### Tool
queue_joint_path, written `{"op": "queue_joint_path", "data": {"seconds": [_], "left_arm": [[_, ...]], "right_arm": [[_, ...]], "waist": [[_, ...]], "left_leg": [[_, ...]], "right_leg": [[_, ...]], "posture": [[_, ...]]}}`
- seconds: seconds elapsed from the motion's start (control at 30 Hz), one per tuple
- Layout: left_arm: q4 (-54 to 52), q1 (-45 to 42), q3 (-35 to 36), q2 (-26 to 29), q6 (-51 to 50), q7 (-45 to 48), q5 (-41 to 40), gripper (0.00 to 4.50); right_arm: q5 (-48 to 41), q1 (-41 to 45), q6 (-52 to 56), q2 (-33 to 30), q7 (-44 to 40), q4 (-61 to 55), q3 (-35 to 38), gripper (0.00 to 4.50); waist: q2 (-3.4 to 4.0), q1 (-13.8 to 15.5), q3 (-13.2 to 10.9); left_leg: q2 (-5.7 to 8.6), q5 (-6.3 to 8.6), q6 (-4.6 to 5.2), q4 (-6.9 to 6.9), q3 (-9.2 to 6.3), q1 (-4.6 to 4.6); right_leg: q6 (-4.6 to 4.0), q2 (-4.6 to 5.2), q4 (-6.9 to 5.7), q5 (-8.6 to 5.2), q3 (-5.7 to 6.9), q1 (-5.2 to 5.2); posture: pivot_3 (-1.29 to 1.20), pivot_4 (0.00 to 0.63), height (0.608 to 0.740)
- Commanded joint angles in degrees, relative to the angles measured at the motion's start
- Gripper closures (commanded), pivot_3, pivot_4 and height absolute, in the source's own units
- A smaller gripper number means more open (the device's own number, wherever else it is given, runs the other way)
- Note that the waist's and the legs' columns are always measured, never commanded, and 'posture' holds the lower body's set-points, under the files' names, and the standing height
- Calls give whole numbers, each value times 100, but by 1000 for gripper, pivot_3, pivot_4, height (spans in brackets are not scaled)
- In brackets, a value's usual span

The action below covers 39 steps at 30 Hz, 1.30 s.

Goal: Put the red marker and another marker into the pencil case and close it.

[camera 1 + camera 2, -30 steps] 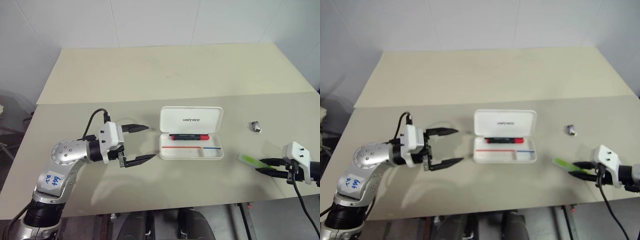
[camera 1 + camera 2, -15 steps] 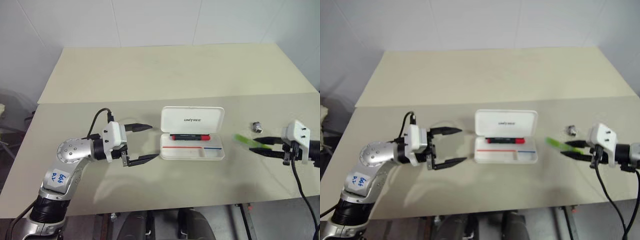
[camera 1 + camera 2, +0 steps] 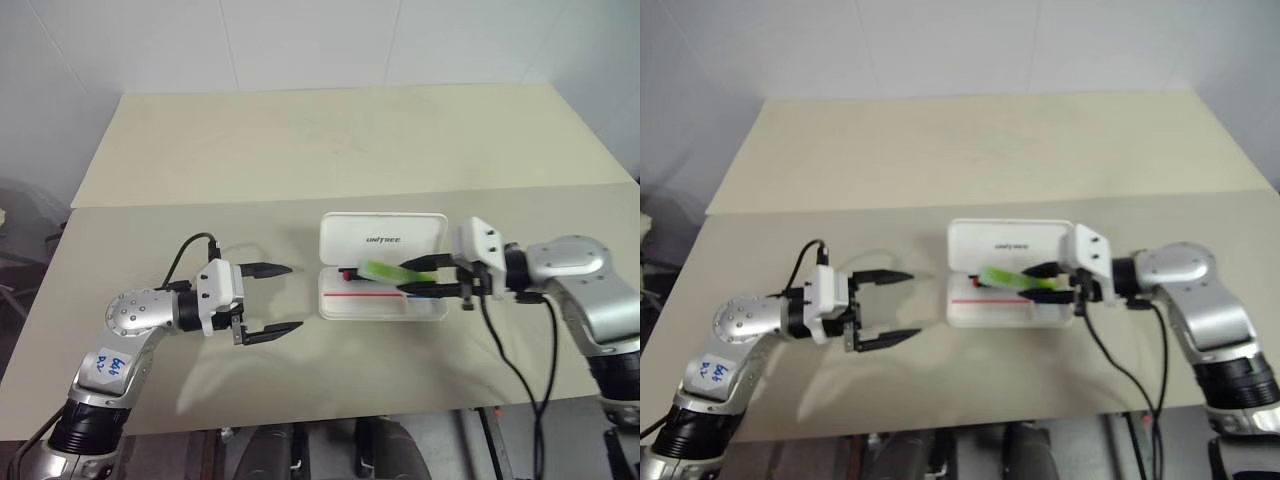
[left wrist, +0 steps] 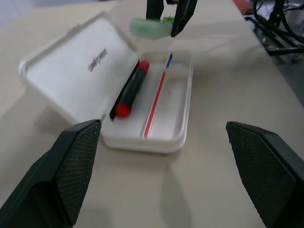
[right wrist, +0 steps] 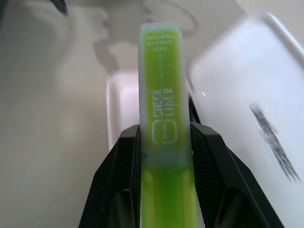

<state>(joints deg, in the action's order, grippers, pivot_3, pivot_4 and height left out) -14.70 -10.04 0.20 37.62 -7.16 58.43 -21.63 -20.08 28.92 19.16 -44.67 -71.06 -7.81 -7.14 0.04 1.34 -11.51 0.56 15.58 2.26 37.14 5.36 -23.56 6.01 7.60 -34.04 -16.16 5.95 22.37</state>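
The right gripper (image 3: 420, 277) has its jaws clamped on the lime-green marker (image 3: 385, 271), which hangs over the open pencil case (image 3: 383, 268), its free end pointing toward the robot's left. To place it well, the marker should be lowered roughly parallel to the tray's long side, into the free strip in front of the red marker (image 4: 129, 90), and released only once it sits low between the walls. The red marker already lies in the tray, beside the hinged lid. The left gripper (image 3: 266, 300) waits just beside the case on the desk (image 3: 300, 150), jaws spread wide and empty.
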Motion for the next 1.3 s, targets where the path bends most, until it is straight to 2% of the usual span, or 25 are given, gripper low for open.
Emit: {"op": "queue_joint_path", "data": {"seconds": [0.03,0.3,0.73,1.3], "left_arm": [[40,129,234,157,180,36,35,0],[19,391,382,285,244,18,25,0],[-57,370,289,215,208,-86,42,0],[-84,278,254,197,133,-180,34,0]], "right_arm": [[183,229,30,166,115,-102,-239,3417],[548,478,428,268,157,-191,-755,3417],[719,395,685,455,180,-405,-1064,3417],[1081,536,-174,496,-105,254,-1229,3417]], "waist": [[0,-3,0],[0,-48,0],[-1,-144,0],[-7,-147,4]], "left_leg": [[0,0,0,3,0,-8],[0,4,4,2,14,-9],[-2,3,-1,4,20,-6],[-2,3,-1,6,37,12]], "right_leg": [[0,1,-2,0,2,7],[-1,1,-7,1,10,14],[-2,2,-42,0,8,18],[-3,7,-41,0,6,17]], "posture": [[0,150,740],[0,150,740],[0,150,740],[0,150,740]]}}
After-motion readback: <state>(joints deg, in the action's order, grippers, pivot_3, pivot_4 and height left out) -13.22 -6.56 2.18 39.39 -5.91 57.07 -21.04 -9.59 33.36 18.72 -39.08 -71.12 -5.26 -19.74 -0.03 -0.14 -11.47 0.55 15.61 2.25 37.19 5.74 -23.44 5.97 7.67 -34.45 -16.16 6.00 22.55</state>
